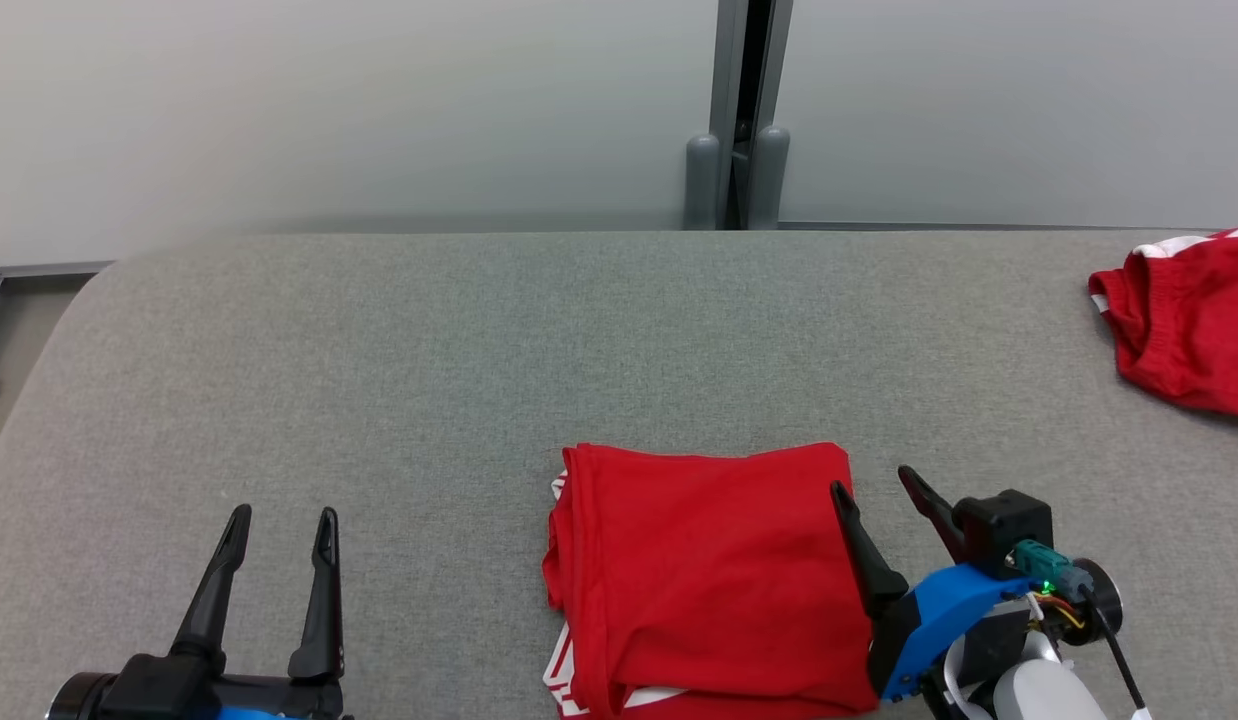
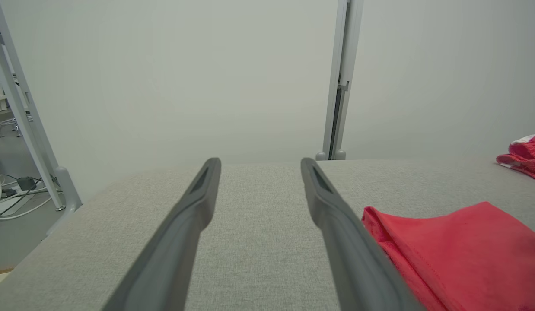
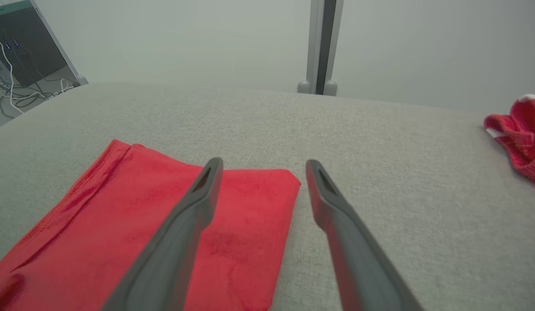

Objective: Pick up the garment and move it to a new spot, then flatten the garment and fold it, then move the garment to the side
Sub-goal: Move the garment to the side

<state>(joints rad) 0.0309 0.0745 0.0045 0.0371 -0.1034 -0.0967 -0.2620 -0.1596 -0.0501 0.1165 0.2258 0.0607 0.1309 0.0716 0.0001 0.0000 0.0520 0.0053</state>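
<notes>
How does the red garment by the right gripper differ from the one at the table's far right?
The near garment lies folded into a flat rectangle; the far garment sits bunched and crumpled. The near garment lies beside the open right gripper; the far garment is cut off by the head view's right edge. Both are red with white trim, on the grey table.

Folded garment (image 1: 709,580) solid red, white stripes peeking out at its left and lower edges. Second garment (image 1: 1189,320) red with white trim; table (image 1: 379,380) heathered grey weave. Left gripper (image 1: 284,515) and right gripper (image 1: 870,479) black-fingered, blue housings.
</notes>
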